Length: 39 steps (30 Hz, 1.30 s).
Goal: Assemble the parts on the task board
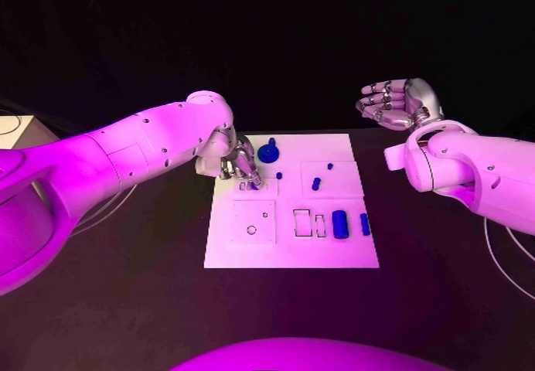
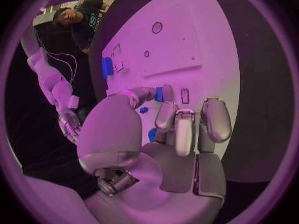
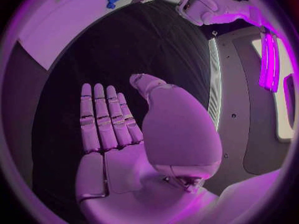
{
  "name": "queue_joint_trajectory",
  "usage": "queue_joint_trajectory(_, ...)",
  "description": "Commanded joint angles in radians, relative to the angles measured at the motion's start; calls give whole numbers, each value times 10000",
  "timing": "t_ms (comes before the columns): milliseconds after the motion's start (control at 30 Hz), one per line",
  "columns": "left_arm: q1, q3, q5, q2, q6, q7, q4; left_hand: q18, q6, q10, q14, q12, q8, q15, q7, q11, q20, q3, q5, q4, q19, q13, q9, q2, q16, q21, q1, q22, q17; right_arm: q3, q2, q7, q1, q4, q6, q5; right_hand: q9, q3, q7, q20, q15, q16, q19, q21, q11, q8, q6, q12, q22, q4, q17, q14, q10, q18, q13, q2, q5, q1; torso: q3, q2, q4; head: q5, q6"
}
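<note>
Two hands, one board, several blue parts on a dark bench.

Item: task board, a white plate lying flat mid-bench, with outlined recesses at its near half.

Item: my left hand, reaching in from the left over the board's far-left corner, fingers curled downward with the tips at the board surface. A small blue part sits right at those tips; the left wrist view shows a blue piece between thumb and fingers, but I cannot tell whether it is gripped or merely touched.

Item: my right hand, raised beyond the board's far-right corner, well apart from it. The right wrist view shows its fingers extended side by side, thumb apart, palm bare, holding nothing.

Item: round blue part, largest of the set, on the board's far edge just right of my left hand.

Item: two small blue parts in the right-centre of the board, one farther off than the other.

Item: blue block standing in the near-right area, a slimmer blue piece just to its right.

Item: rectangular outlines left of the block; a small ring mark in the near-left panel.
</note>
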Motion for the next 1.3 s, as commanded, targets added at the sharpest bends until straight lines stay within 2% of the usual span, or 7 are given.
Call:
queue_joint_trajectory(33,-10,-21,-105,60,39,19,-31,-11,-37,102,909,91,-32,5,-58,0,46,2033,-46,-2053,34,71,-17,213,54,30,-144,-14,2188,5,-9,141,-2,22,79,-104,-8,-55,166,-3,-29,-54,-61,14,7,-32,-3,-67,-9,-22,-8,-72,-39,74,-9,93,32,12,7,-8,11,-14,0)
queue_joint_trajectory(200,-9,-25,-111,69,-127,16,-28,-3,-53,73,902,45,-33,4,-71,-2,53,1790,-145,-1902,13,3,-12,379,42,-9,-348,-51,2169,5,-12,138,-2,24,92,-105,-8,-55,166,-3,-29,-54,-61,14,7,-32,-3,-67,-9,-22,-8,-72,-39,74,-9,93,32,12,4,-4,15,-25,7)
queue_joint_trajectory(367,-10,-22,-209,54,-462,31,-5,-1,-84,37,893,6,-40,-3,-99,-14,51,1269,-437,-1503,14,-42,-13,687,22,-56,-643,-78,2139,5,-15,137,-2,25,103,-105,-13,-63,167,-2,-28,-53,-64,15,7,-35,0,-69,-15,-22,-22,-73,-39,74,-8,96,37,14,-5,-5,9,-25,23)
queue_joint_trajectory(500,-10,-8,-242,14,-583,36,27,4,-89,34,890,7,-43,-7,-105,-16,48,1165,-497,-1429,7,-38,-16,723,16,-74,-688,-99,2128,5,-21,137,-3,28,109,-105,-13,-63,167,-2,-28,-53,-64,15,7,-35,0,-69,-15,-22,-22,-73,-39,74,-8,96,37,14,-11,-4,5,-28,30)
queue_joint_trajectory(1100,-12,101,-287,-236,-692,38,352,26,-136,-110,848,-103,-96,-47,-164,-55,10,-297,-560,-664,-22,-178,-74,188,-73,-216,-1183,-243,1994,5,-37,135,-20,34,135,-106,-17,-71,170,0,-26,-54,-67,14,10,-40,-2,-73,-20,-20,-33,-77,-43,73,-9,96,38,14,-9,-12,23,-40,29)
queue_joint_trajectory(1200,-12,109,-275,-259,-671,39,404,31,-111,-119,847,-105,-118,-51,-171,-59,4,-619,-676,-474,-27,-178,-107,98,-77,-241,-1224,-267,1989,5,-35,135,-25,37,142,-106,-17,-71,170,0,-26,-54,-67,14,10,-40,-2,-73,-20,-20,-33,-77,-43,73,-9,96,38,14,-9,-6,16,-45,29)
queue_joint_trajectory(1300,-13,112,-263,-277,-639,39,442,30,-84,-133,845,-109,-161,-51,-173,-60,3,-974,-1214,-220,-19,-180,-162,30,-81,-258,-1202,-271,1985,5,-36,136,-30,43,149,-106,-17,-71,170,0,-26,-54,-67,14,10,-40,-2,-73,-20,-20,-33,-77,-43,73,-9,96,38,14,-9,-5,15,-46,28)
